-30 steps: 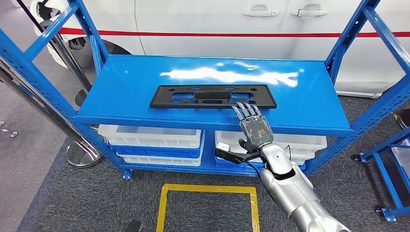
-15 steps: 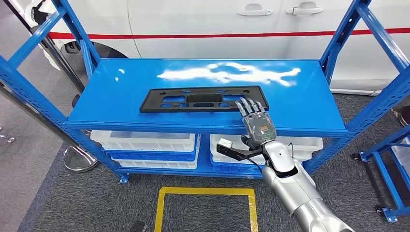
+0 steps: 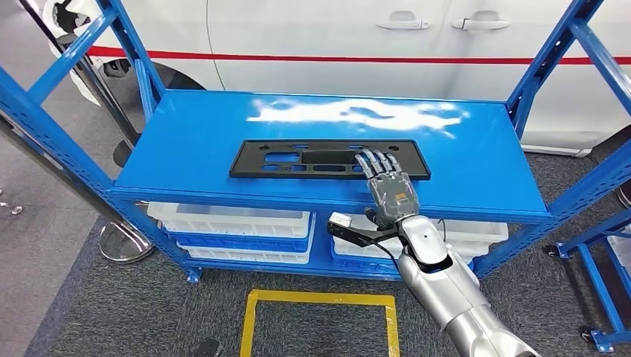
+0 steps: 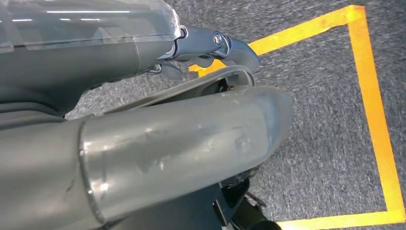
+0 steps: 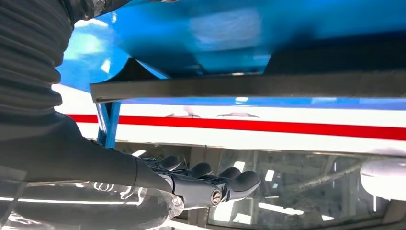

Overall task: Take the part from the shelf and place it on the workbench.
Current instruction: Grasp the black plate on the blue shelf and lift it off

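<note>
Reaching over the shelf's (image 3: 476,197) front edge, my right hand (image 3: 389,190) now has its fingers (image 3: 378,162) spread flat on the black part's (image 3: 298,159) right end, gripping nothing; a second ago they were already there. Grasp comes next.

no readable text, label or number shows on anything.

Behind the rack stands a white car (image 3: 312,44) with a red stripe (image 3: 335,56) and two door handles (image 3: 443,23), white bins (image 3: 231,219) sit on the lower level, and a yellow taped square (image 3: 320,299) marks the grey carpet (image 3: 111,312).
</note>
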Action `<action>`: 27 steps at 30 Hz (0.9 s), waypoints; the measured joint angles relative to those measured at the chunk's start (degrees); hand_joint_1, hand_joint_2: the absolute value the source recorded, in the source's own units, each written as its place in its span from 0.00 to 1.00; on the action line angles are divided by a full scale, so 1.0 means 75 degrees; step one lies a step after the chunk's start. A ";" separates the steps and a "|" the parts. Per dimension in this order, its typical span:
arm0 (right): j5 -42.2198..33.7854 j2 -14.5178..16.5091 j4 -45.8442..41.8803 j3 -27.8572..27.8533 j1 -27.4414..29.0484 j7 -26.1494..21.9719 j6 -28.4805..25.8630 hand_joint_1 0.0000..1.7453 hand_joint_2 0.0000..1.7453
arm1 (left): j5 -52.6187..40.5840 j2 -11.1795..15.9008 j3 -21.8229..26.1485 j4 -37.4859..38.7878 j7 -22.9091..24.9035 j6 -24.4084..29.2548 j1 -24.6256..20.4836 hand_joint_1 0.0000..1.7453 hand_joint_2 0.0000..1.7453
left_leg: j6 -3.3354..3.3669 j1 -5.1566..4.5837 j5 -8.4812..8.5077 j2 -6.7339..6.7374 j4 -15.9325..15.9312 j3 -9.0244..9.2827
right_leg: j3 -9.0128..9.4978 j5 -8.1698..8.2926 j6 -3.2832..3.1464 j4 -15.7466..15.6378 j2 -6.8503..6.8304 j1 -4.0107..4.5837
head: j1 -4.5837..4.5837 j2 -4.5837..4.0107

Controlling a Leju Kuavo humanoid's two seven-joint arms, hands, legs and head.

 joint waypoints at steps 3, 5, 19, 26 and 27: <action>0.0023 0.0004 -0.0006 0.0013 -0.0011 0.0002 0.0025 0.00 1.00 | 0.0000 -0.0001 -0.0013 0.0000 0.0004 0.0001 -0.0020 0.00 0.00 | -0.0088 -0.0019 -0.0109 0.0003 0.0140 -0.0047 | 0.0134 -0.0008 -0.0114 -0.0310 0.0016 0.0045 | -0.0003 0.0000; 0.0048 -0.0004 -0.0006 0.0020 -0.0018 0.0011 0.0028 0.00 1.00 | -0.0001 0.0001 -0.0020 0.0000 0.0010 0.0001 -0.0016 0.00 0.00 | -0.0145 -0.0004 -0.0171 0.0011 0.0184 -0.0048 | 0.0182 -0.0017 -0.0198 -0.0339 0.0023 0.0036 | -0.0003 0.0000; 0.0109 0.0001 0.0001 0.0090 -0.0074 0.0026 0.0060 0.00 1.00 | -0.0003 0.0007 -0.0103 0.0000 0.0035 -0.0001 -0.0043 0.00 0.00 | -0.0117 -0.0016 0.0239 0.0002 0.0027 -0.0302 | 0.0543 -0.0217 -0.0118 -0.0510 0.0026 0.0009 | -0.0012 0.0000; 0.0197 0.0018 0.0072 0.0137 -0.0120 0.0035 0.0151 0.00 1.00 | -0.0003 -0.0023 -0.0131 0.0000 0.0050 -0.0003 -0.0062 0.00 0.00 | 0.0091 0.0018 0.0248 0.0014 -0.0285 -0.0010 | -0.0458 -0.0940 -0.0023 0.1320 0.0011 0.0034 | -0.0002 0.0000; 0.0219 0.0018 0.0098 0.0146 -0.0116 0.0041 0.0165 0.00 1.00 | -0.0003 -0.0026 -0.0133 0.0000 0.0055 -0.0004 -0.0056 0.00 0.00 | 0.0088 0.0020 0.0209 0.0006 -0.0254 0.0002 | -0.0525 -0.0805 -0.0010 0.1324 0.0008 0.0025 | -0.0003 0.0000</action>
